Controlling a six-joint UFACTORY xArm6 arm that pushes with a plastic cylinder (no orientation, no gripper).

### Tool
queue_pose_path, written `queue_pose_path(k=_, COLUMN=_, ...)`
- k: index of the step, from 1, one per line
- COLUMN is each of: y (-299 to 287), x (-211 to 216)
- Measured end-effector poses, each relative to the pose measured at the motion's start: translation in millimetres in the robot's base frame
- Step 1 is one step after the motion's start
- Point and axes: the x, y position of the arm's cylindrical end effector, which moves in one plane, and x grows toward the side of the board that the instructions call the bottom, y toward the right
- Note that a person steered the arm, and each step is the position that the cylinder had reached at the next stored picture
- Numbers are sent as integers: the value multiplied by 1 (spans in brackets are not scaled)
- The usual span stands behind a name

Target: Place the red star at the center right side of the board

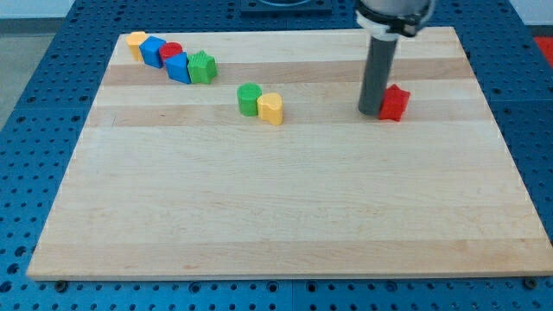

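Observation:
The red star (396,102) lies on the wooden board (285,207) in the upper right part, some way in from the right edge. My tip (370,111) is on the board right against the star's left side, touching it or nearly so. The dark rod rises straight up from there to the arm at the view's top.
A green block (249,98) and a yellow block (271,109) sit together left of centre. At the top left is a cluster: a yellow block (136,42), two blue blocks (153,52) (178,67), a red cylinder (170,50), a green star (202,66).

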Motion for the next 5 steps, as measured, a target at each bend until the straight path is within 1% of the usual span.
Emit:
queue_pose_path(k=1, y=19, x=6)
queue_pose_path(k=2, y=-12, x=3)
queue_pose_path(k=3, y=-10, x=-24)
queue_pose_path(k=4, y=14, x=-42)
queue_pose_path(k=5, y=29, x=-23)
